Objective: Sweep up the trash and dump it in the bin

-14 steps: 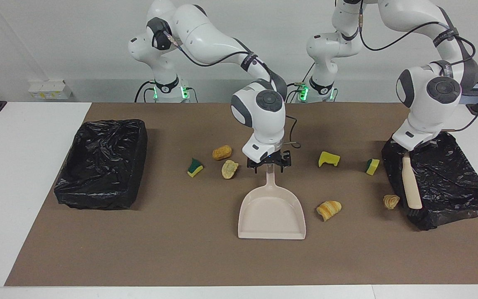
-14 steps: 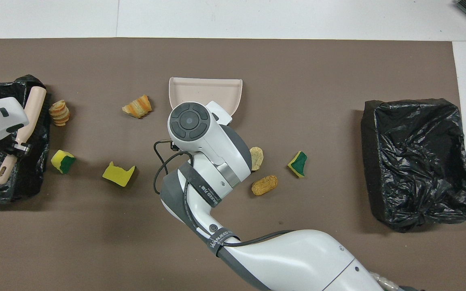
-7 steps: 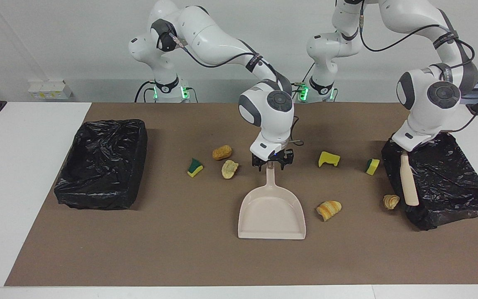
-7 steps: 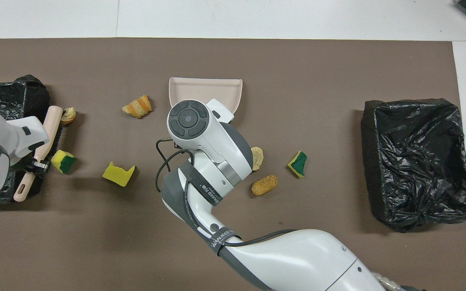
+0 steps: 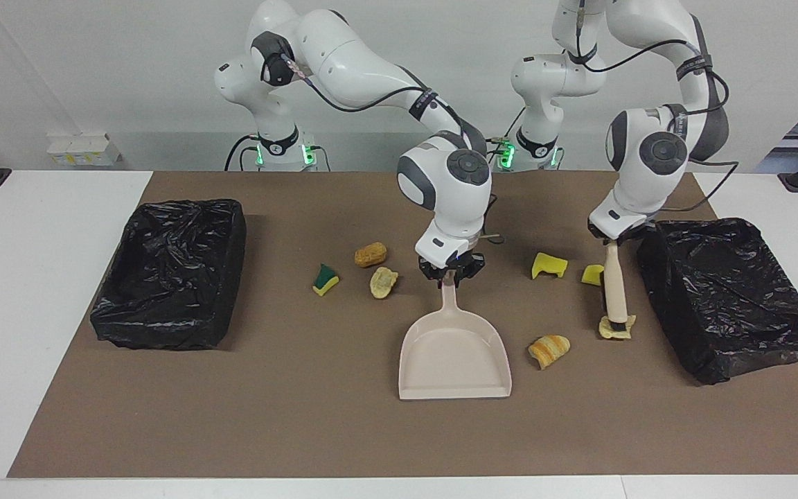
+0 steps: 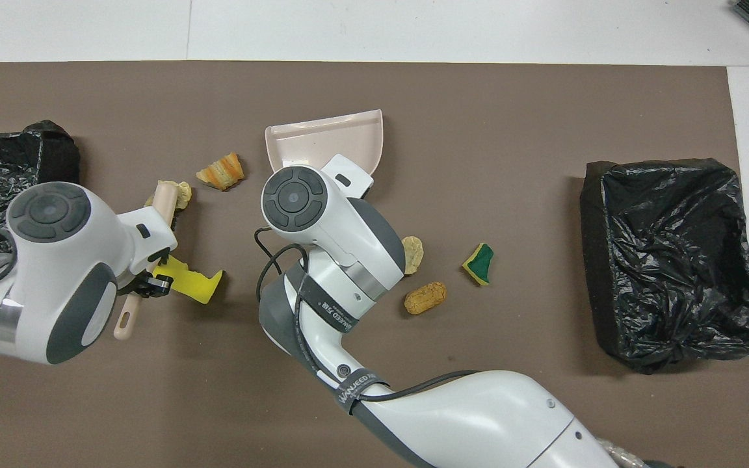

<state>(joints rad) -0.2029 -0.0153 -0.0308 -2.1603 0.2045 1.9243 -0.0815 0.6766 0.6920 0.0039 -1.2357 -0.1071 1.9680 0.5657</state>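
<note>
Two black-lined bins stand on the brown mat: one bin at the right arm's end of the table, the other bin at the left arm's end. One beige dustpan and one brush are in use.

Seven trash pieces are visible, all on the mat and none in a bin:
- a green-faced sponge bit, a tan lump and a paler lump, grouped toward the right arm's end;
- a notched yellow sponge and a small yellow sponge bit, beside the brush handle;
- a striped orange lump, just beside the dustpan's side wall;
- a pale lump, touching the brush head.

The right gripper is clenched on the dustpan handle. The pan mouth faces away from the robots and is turned slightly askew in the overhead view. The left gripper grips the top of the brush handle, with the brush head down on the mat between the dustpan and the bin at the left arm's end.

Open mat lies between the dustpan mouth and the mat edge farthest from the robots. A wide bare strip separates the three-piece group from the bin at the right arm's end.

Lettering on the right arm's cable strap is partly legible; the full word cannot be made out.
</note>
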